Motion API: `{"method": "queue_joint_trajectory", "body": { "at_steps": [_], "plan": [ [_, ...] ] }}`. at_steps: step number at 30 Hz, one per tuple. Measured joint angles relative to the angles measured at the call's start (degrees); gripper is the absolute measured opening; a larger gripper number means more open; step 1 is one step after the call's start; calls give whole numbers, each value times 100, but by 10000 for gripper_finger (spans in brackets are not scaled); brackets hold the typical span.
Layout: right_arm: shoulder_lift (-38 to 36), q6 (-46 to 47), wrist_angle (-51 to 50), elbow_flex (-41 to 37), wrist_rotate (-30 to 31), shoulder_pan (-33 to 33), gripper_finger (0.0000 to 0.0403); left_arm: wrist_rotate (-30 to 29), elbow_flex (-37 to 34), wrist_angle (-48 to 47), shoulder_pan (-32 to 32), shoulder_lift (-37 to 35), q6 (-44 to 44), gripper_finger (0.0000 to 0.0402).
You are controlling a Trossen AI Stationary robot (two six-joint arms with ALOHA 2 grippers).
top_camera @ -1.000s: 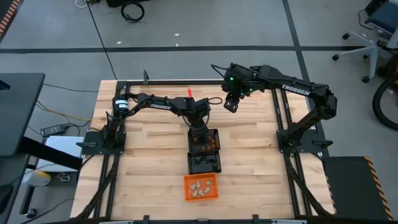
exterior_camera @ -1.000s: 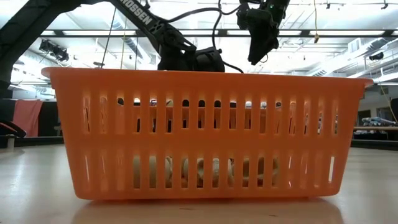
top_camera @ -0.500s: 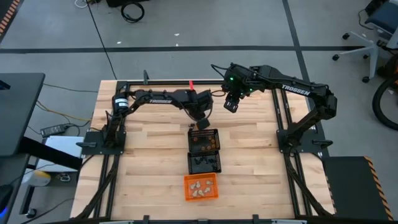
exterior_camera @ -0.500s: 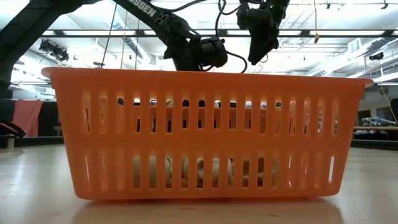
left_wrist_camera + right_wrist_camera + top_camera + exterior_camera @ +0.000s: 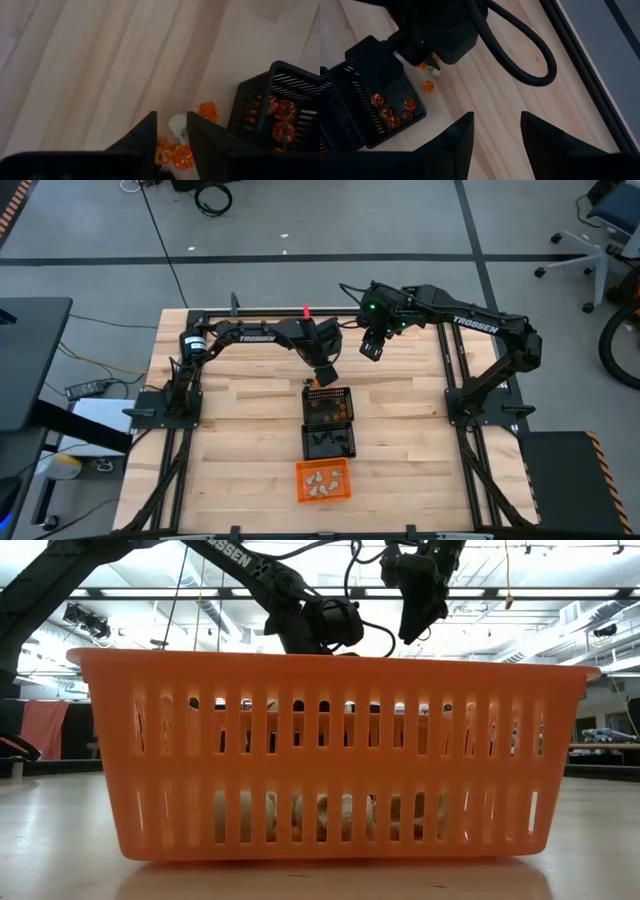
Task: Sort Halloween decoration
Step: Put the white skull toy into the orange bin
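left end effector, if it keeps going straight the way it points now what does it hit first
Most likely the small cream-white trinket lying on the wooden table, seen between the open fingers of the left end effector. Tiny orange trinkets lie just beside it; depth is unclear, so one could be touched first.

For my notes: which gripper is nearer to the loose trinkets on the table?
Left. The left gripper hovers just above the loose trinkets; the right gripper hangs farther off.

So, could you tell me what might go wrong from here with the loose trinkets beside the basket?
The left gripper hangs over tightly clustered orange trinkets and a cream-white trinket, so it may grab two or scatter them. The black mesh basket stands close and could get bumped.
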Motion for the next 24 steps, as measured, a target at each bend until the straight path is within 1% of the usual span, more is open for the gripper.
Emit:
{"method": "queue_joint_trajectory", "body": {
  "at_steps": [5,9,17,24],
  "plan": [
    [0,2,91,0,-2,0,165,-10,0,14,-54,3,148,172],
    [0,6,98,0,-6,0,165,-4,9,-8,-191,165,258,198],
    [2,7,123,0,-22,24,165,106,0,55,-308,339,126,195],
    [2,7,121,0,-24,24,165,436,0,13,-291,446,106,194]
  ]
}}
